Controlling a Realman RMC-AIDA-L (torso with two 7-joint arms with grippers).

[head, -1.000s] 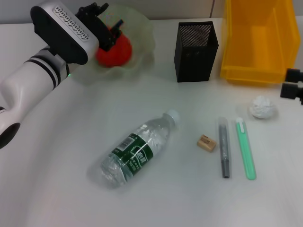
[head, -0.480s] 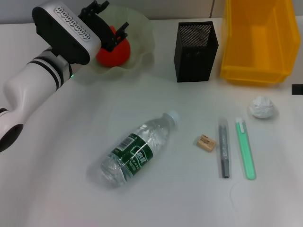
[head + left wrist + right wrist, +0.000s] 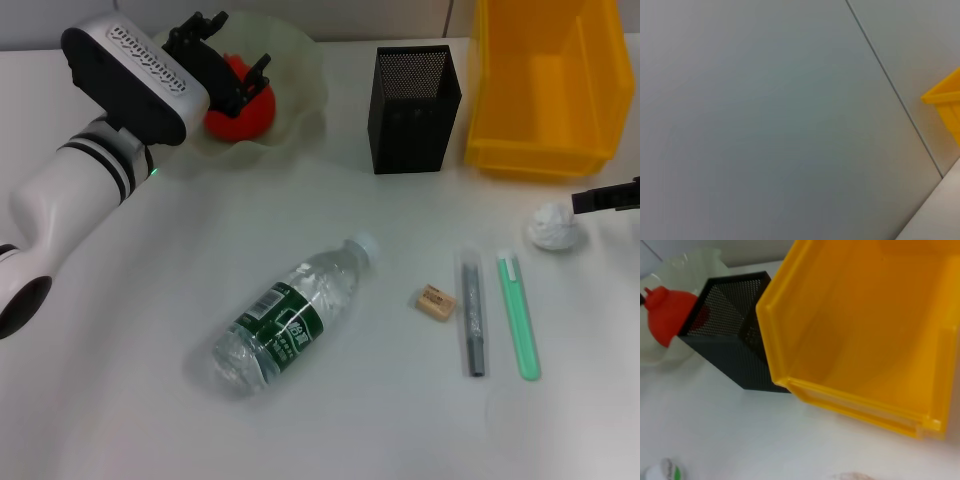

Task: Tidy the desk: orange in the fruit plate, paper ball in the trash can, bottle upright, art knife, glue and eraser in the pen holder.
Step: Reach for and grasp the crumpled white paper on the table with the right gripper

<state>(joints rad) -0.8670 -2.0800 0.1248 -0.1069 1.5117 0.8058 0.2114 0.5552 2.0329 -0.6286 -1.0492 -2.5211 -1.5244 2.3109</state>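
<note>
The orange (image 3: 247, 116) lies in the pale-green fruit plate (image 3: 303, 62) at the back left; it also shows in the right wrist view (image 3: 667, 312). My left gripper (image 3: 233, 52) is open just above and behind the orange, fingers spread to either side of its top. The bottle (image 3: 290, 318) lies on its side in the middle. The eraser (image 3: 436, 301), grey glue stick (image 3: 472, 318) and green art knife (image 3: 519, 318) lie to its right. The paper ball (image 3: 553, 227) sits before the yellow trash can (image 3: 545, 90). My right gripper (image 3: 606, 197) reaches in from the right edge beside the ball.
The black mesh pen holder (image 3: 415, 110) stands between the plate and the trash can, and shows in the right wrist view (image 3: 735, 345) next to the trash can (image 3: 865, 340). The left wrist view shows a wall and a corner of the trash can (image 3: 946, 99).
My left gripper has let go of the orange; the orange stays in the plate. My right gripper left the right edge and has come back beside the paper ball.
</note>
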